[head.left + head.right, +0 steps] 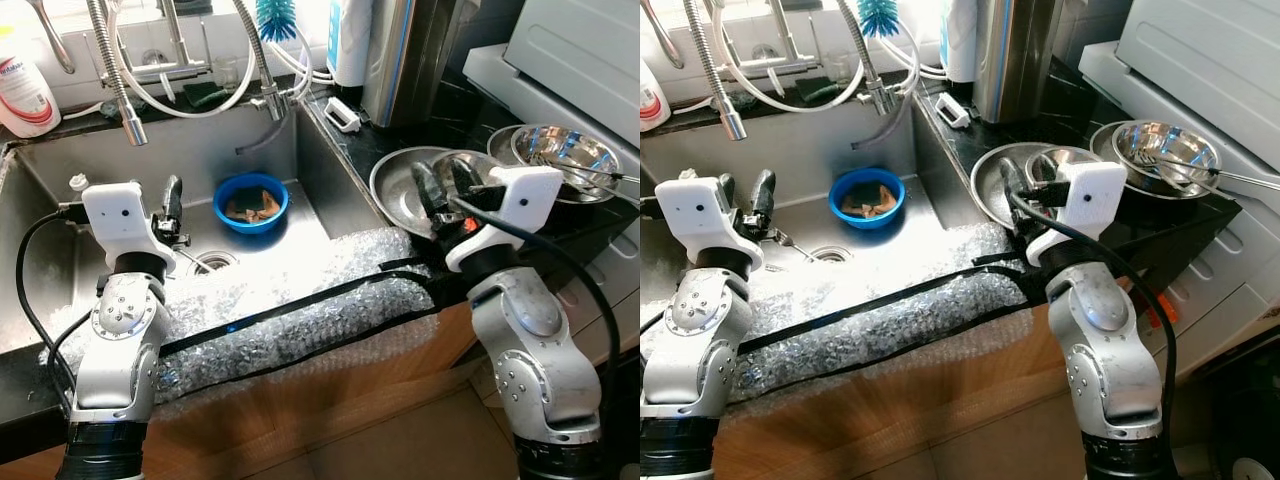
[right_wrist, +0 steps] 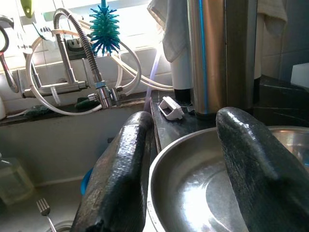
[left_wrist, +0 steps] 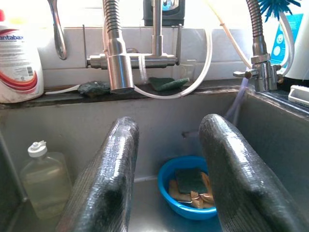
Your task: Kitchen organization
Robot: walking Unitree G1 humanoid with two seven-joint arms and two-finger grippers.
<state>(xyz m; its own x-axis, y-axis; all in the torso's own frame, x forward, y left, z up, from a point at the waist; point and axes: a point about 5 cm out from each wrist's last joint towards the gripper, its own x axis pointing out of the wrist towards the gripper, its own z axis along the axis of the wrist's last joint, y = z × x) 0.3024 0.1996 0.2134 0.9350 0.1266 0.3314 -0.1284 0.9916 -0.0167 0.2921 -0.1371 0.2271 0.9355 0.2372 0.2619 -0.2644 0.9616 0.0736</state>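
Strong daylight from the far window blows out the bubble wrap [image 1: 300, 290]; frames sharp, dark tabletop [image 1: 400, 140] shaded.

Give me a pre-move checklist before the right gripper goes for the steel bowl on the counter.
1. Right gripper open: ok, the fingers stand apart in the right wrist view.
2. Right gripper lined up on the steel bowl: ok, its rim lies between the fingers.
3. Right gripper carrying nothing: ok.
4. Left gripper out of the way: ok, open over the sink, apart from the counter.
5. Neighbouring bowls at risk of a knock: cannot tell, they sit close behind.
6. Things in the sink untouched: ok, blue bowl and fork lie in the basin.
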